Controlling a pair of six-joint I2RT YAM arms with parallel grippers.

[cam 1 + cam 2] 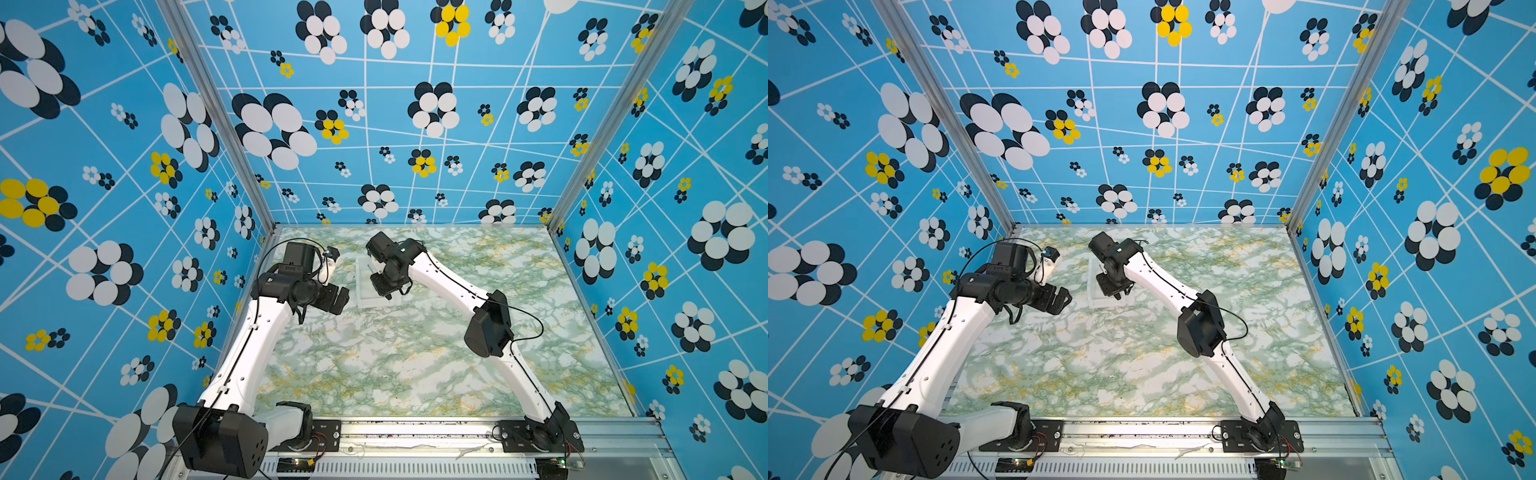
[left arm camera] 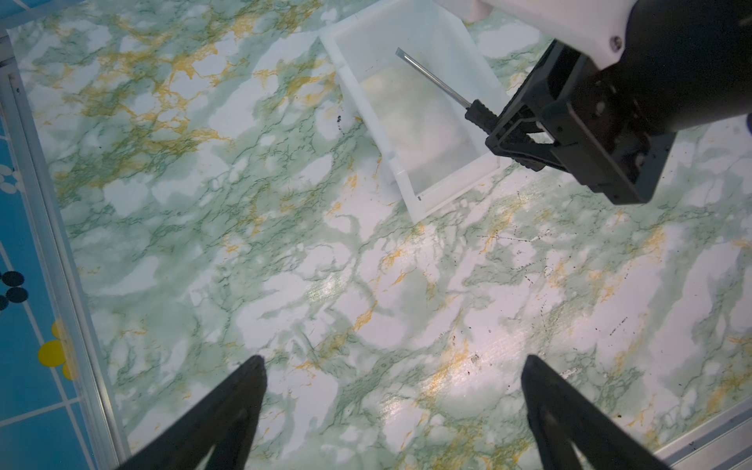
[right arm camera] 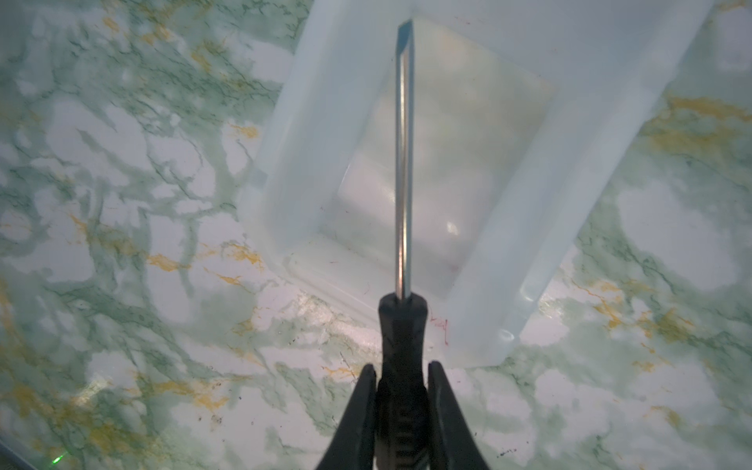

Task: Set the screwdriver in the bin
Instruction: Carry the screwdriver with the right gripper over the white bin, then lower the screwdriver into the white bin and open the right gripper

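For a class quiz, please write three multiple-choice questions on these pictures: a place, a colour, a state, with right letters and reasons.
1. The left gripper is: A open and empty; B shut and empty; C out of sight.
2. The tip of the screwdriver is: A over the bin; B under the left gripper; C beside the bin.
3. The screwdriver's handle is: A red; B black; C yellow.

1 A: its jaws stand wide apart, nothing between them.
2 A: the shaft reaches over the bin's floor, the right gripper holding the handle.
3 B: black in both wrist views.
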